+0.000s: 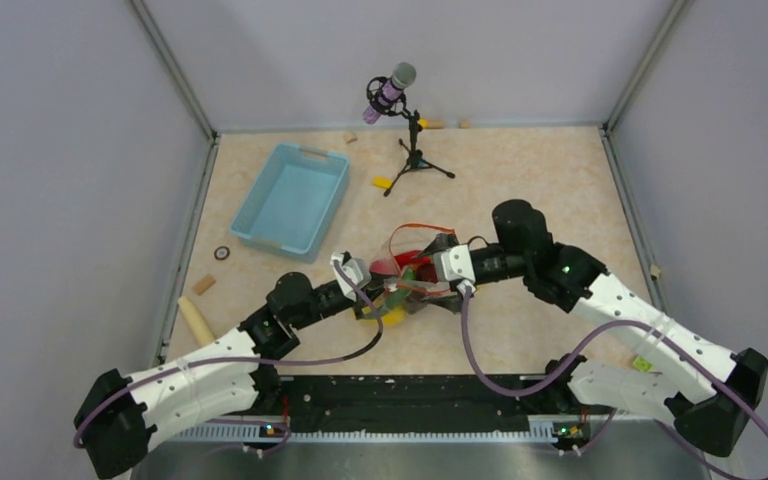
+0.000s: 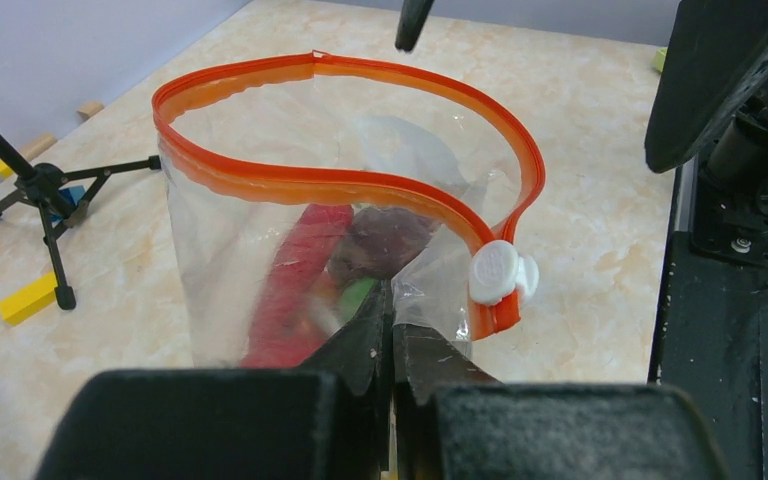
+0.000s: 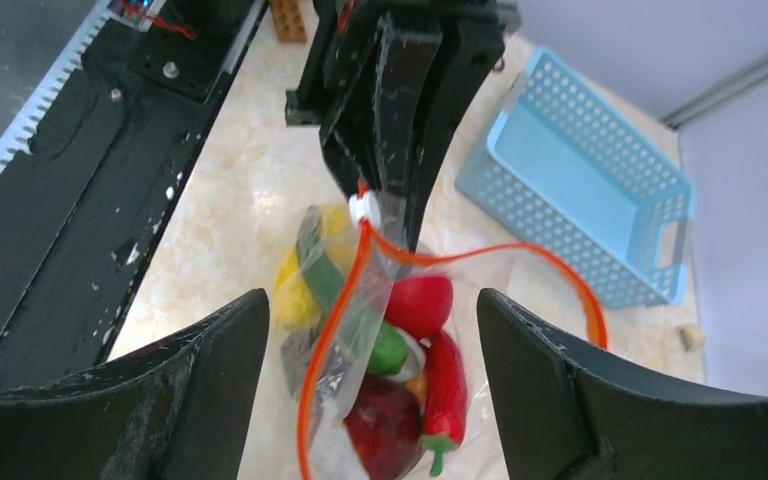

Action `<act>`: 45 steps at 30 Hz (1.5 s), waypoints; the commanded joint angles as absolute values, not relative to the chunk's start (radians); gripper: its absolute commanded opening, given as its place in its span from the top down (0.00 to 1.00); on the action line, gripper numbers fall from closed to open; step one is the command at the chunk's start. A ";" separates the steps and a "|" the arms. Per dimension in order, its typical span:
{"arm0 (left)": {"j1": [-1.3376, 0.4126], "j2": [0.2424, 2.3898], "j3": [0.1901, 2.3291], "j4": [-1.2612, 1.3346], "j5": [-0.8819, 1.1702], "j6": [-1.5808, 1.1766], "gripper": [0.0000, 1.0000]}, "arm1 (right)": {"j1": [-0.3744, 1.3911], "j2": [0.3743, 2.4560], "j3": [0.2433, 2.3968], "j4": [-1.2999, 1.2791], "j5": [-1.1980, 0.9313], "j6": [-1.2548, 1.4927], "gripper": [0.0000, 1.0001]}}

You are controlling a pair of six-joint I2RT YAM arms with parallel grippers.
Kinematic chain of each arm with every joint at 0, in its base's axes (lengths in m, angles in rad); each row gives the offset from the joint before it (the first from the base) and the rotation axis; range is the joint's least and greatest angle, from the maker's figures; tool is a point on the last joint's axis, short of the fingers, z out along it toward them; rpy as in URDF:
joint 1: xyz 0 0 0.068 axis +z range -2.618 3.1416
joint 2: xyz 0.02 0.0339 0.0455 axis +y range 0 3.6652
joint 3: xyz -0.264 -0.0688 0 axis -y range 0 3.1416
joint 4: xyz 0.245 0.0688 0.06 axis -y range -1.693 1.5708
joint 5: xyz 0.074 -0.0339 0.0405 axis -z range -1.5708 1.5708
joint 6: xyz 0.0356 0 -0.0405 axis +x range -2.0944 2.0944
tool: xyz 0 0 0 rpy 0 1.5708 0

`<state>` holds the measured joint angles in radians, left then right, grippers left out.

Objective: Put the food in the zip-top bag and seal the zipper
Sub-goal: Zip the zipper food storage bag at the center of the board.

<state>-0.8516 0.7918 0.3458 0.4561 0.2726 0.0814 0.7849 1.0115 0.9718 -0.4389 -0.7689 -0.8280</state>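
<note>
Since the food [image 3: 420,300] sat inside the zip-top bag [image 2: 260,250] on the table [image 1: 540,180] with the zipper [image 2: 340,185] gaping, we judged the white slider [image 2: 497,272] should be drawn steadily along it. Our left gripper [image 2: 392,330] pinched the bag wall just beside the slider; our right gripper [image 3: 372,345] hovered above, its fingers spread wide.

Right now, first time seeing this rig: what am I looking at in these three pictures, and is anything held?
A left arm and a right arm are bolted at a table's near edge. One picture looks down from above; the other two come from wrist cameras. The left hand is shut on the clear zip-top bag, near its white slider. The orange zipper gapes open; toy food sits inside. The right hand is open, fingers either side of the bag, holding nothing. A blue basket and a microphone stand are on the table.
</note>
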 commanded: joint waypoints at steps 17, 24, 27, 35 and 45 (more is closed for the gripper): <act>-0.853 0.793 0.399 0.485 0.283 0.030 1.00 | 0.858 1.141 1.039 -0.370 -0.938 -0.871 0.33; -0.853 0.794 0.405 0.475 0.290 0.025 1.00 | 0.861 1.162 1.037 -0.337 -0.927 -0.851 0.40; -0.853 0.793 0.405 0.475 0.290 0.019 1.00 | 0.861 1.167 1.031 -0.313 -0.917 -0.841 0.50; -0.854 0.796 0.412 0.465 0.303 0.013 1.00 | 0.863 1.183 1.026 -0.254 -0.914 -0.788 0.57; -0.853 0.794 0.411 0.463 0.346 0.006 1.00 | 0.877 1.191 1.022 -0.228 -0.849 -0.771 0.77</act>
